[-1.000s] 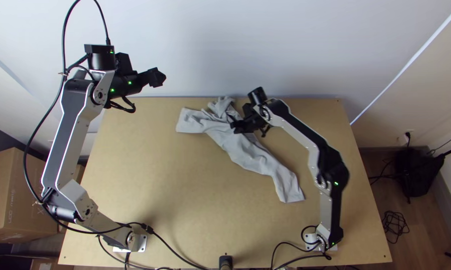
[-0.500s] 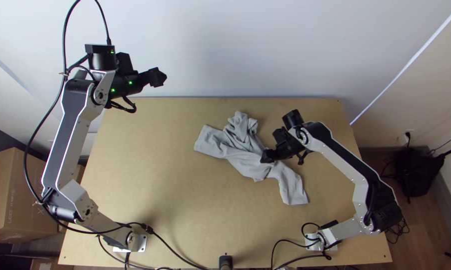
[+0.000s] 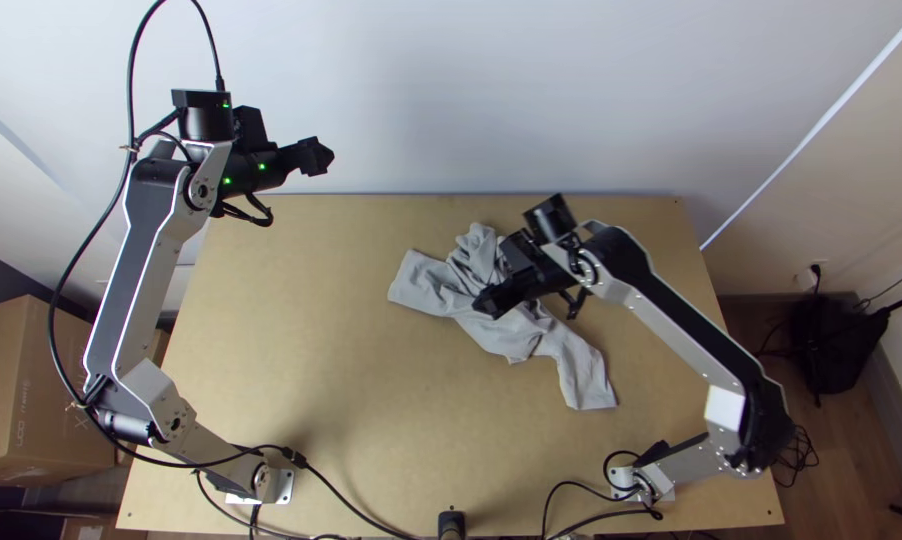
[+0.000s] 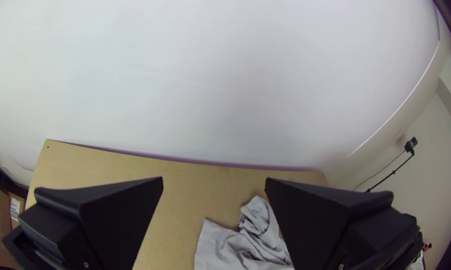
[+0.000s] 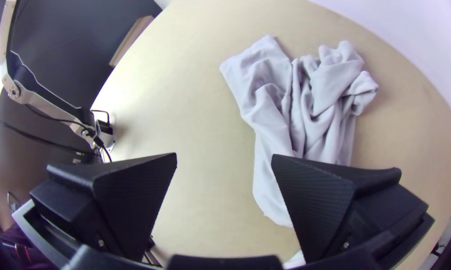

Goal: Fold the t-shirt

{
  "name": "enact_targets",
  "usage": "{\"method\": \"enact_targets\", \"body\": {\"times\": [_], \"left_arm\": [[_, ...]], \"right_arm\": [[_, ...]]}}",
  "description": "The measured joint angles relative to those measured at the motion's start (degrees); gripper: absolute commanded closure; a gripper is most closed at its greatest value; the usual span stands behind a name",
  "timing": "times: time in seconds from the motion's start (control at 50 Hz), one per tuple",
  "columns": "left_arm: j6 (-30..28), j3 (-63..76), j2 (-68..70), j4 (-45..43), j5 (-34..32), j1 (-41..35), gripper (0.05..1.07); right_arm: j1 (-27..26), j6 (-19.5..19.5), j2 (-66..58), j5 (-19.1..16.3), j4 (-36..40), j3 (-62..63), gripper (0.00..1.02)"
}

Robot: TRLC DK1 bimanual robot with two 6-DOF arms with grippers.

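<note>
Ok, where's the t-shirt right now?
In the top view, the t-shirt lies rumpled on the table, mostly right of the middle and toward the back wall, with the open right hand over it.

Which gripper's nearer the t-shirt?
Right. In the top view, the right gripper is over the middle of the t-shirt; the left gripper is well away, toward the far left of the table.

You have one t-shirt [image 3: 431,285], one worktop [image 3: 311,350], two arms [image 3: 151,250] and two grippers [image 3: 321,157], one per arm.
</note>
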State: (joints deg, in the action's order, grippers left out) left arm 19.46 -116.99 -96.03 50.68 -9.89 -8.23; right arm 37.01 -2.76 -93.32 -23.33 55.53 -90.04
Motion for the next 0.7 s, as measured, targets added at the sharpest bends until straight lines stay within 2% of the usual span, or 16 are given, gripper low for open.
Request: {"method": "enact_targets", "body": {"times": [0.22, 0.46, 0.52, 0.62, 0.66, 0.7], "left_arm": [[-0.5, 0.3, 0.1, -0.3, 0.0, 1.0, 0.10], [-1.3, 0.7, 0.5, -0.3, 0.0, 2.4, 0.10], [-1.5, 0.7, 0.6, -0.3, 0.0, 2.7, 0.10], [-1.5, 0.7, 0.6, -0.3, 0.0, 2.9, 0.10], [-1.5, 0.7, 0.6, -0.4, 0.0, 2.9, 0.10], [-1.5, 0.7, 0.6, -0.6, 0.0, 2.9, 0.10]], "right_arm": [[2.0, -3.2, -11.3, 1.9, -6.2, -3.7, 0.16], [2.0, -5.2, -20.3, 4.5, -8.8, -5.7, 0.17], [2.0, -5.4, -21.6, 4.5, -9.0, -5.9, 0.27], [2.0, -5.6, -23.6, 4.5, -9.8, -6.1, 0.30], [2.0, -5.8, -24.3, 4.5, -10.1, -6.1, 0.39], [2.0, -6.1, -24.7, 4.5, -10.2, -6.1, 0.54]]}}
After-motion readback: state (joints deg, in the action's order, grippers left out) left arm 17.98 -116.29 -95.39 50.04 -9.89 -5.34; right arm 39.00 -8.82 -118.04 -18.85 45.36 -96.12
